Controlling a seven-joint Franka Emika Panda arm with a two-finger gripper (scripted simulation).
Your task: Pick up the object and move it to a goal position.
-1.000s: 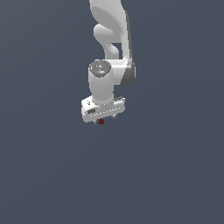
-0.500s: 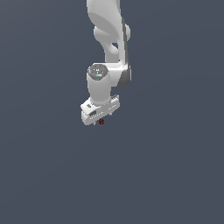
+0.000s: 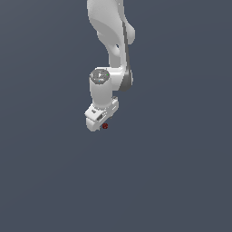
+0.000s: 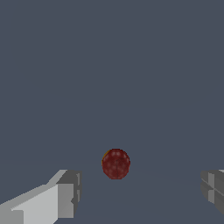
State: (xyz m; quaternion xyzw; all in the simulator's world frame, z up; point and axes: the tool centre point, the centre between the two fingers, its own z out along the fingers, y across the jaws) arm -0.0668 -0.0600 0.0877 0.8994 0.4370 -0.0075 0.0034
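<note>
The object (image 4: 116,163) is a small dark red roundish blob on the flat grey surface. In the exterior view the object (image 3: 105,126) peeks out just under the white gripper (image 3: 100,123), at its lower edge toward the exterior view's right. The wrist view shows the gripper (image 4: 140,192) open, its two grey fingertips (image 4: 68,192) set wide apart. The blob lies in line with the gap between them, slightly beyond the tips and nearer one finger. Neither finger touches it.
The white arm (image 3: 113,41) rises from the gripper toward the top of the exterior view. A plain dark grey surface (image 3: 181,172) surrounds everything, with no other objects or edges showing.
The arm's upper links have shifted toward the exterior view's left and the gripper body has turned about its axis. The red blob stays in the same spot.
</note>
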